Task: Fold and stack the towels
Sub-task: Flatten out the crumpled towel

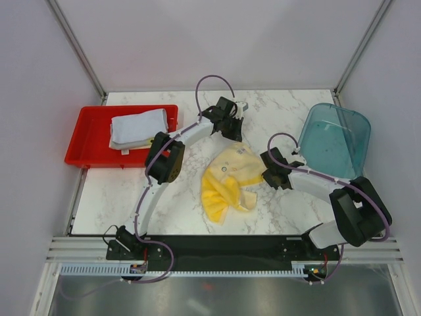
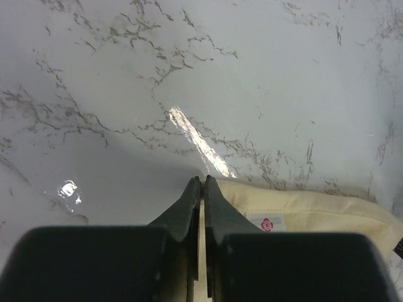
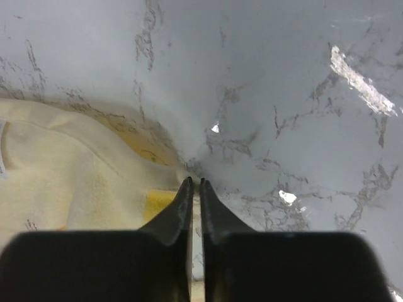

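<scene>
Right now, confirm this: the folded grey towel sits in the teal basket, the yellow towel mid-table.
Wrong on one point: the folded grey towel sits in the red tray, not the teal basket, as the top external view shows. The yellow towel is mid-table.

No legible words, brand names or numbers anywhere in the three views. Only one sign: a small red flower-like emblem on a white label (image 2: 267,223) lying on the pale yellow towel (image 2: 327,211), seen in the left wrist view. Too small and blurred to make out any lettering beside the emblem.
</scene>
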